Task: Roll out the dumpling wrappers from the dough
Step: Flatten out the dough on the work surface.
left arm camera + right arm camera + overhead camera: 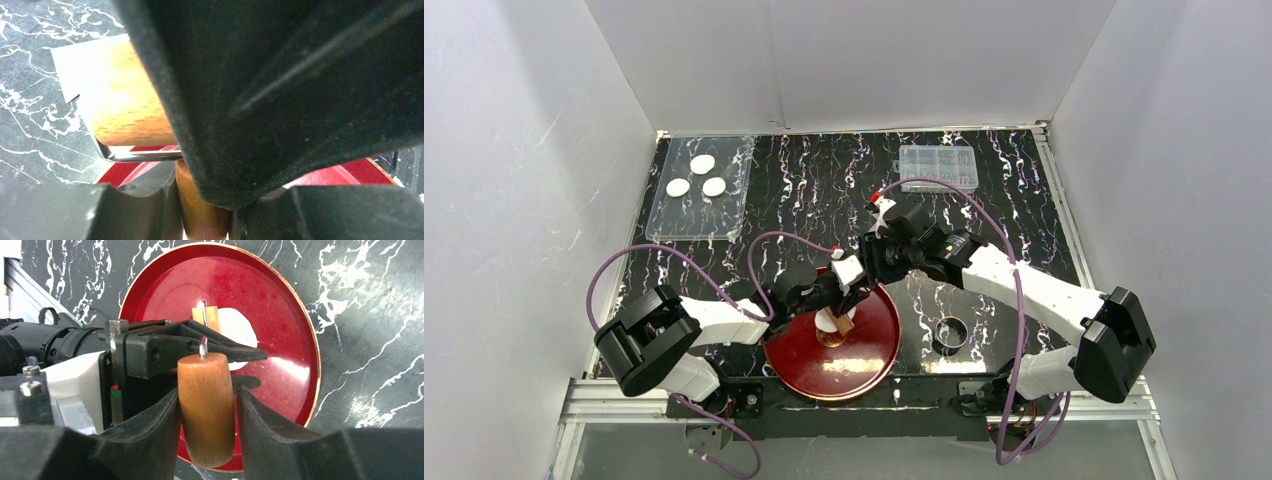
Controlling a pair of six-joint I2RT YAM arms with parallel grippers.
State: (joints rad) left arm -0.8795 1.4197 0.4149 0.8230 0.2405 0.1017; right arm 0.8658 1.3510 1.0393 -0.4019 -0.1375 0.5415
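Gripping the wooden handle (pixel 206 410) over dough (pixel 240 327) on the red plate (pixel 280 315): left fingers (pixel 165 347), right fingers (pixel 150 440).

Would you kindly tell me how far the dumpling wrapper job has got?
Done: three dumpling wrappers lie in the clear tray. In hand: the dough sits flattened on the red plate under the wooden roller, which the left gripper clamps while the right gripper flanks its handle. Left: finishing this sheet, probably cutting it with the metal ring cutter lying aside.
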